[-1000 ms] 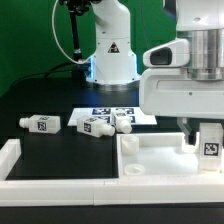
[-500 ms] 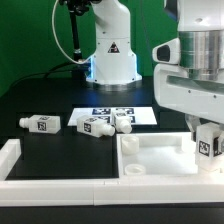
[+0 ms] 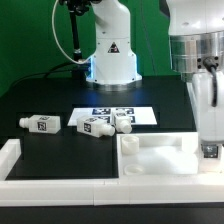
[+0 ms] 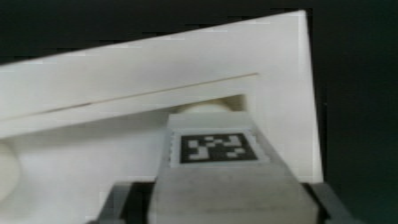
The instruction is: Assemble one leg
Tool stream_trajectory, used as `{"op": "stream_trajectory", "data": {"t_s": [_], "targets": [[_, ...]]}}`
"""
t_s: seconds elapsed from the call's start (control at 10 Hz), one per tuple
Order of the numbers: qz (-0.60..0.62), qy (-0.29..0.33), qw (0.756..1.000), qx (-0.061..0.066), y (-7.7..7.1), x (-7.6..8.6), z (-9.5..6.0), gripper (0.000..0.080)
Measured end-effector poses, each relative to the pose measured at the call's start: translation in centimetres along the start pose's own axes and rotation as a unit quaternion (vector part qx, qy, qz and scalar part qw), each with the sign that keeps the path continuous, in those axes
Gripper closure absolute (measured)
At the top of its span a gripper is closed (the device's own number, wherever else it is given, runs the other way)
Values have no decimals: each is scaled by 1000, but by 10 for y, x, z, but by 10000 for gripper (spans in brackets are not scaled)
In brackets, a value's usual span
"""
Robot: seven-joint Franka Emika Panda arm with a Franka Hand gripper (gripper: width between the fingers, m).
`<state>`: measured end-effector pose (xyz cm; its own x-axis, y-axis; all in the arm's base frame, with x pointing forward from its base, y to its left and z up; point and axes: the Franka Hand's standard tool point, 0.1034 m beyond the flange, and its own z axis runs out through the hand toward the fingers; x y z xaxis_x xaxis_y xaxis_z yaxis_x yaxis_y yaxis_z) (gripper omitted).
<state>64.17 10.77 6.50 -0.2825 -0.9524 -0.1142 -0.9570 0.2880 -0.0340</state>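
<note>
My gripper (image 3: 208,134) is shut on one leg (image 3: 209,150), a small white block with a black-and-white tag. It holds the leg upright at the near right corner of the large white rimmed panel (image 3: 155,158). In the wrist view the leg (image 4: 215,150) fills the space between the dark fingers (image 4: 128,203), with the panel's corner (image 4: 267,55) behind it. The gripper (image 4: 222,205) clamps the leg's upper part. Three more legs lie on the black table: one (image 3: 38,123) at the exterior view's left and two (image 3: 97,126) (image 3: 122,122) near the middle.
The marker board (image 3: 125,110) lies behind the two middle legs. The robot base (image 3: 110,55) stands at the back with a black cable. A white rimmed border (image 3: 12,160) runs along the front and the exterior view's left.
The wrist has turned but the gripper has stayed in place with the leg at the panel's corner. The loose legs have not moved.
</note>
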Motion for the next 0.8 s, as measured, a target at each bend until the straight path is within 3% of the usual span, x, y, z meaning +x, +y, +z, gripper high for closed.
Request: {"op": "stream_trajectory", "data": {"t_s": [0.2,0.3,0.4,0.5,0.6,0.8], "targets": [[-54,3,999,-1,0,0,0,514],[-125,6,992,1,1,-2,-1,323],[-233,6,972,7,1,-7,-1,323],[-310,1,951,1,6,-13,1,184],[-316,1,949,1,9,-18,0,160],[-393,4,919,1,7,-14,0,151]]}}
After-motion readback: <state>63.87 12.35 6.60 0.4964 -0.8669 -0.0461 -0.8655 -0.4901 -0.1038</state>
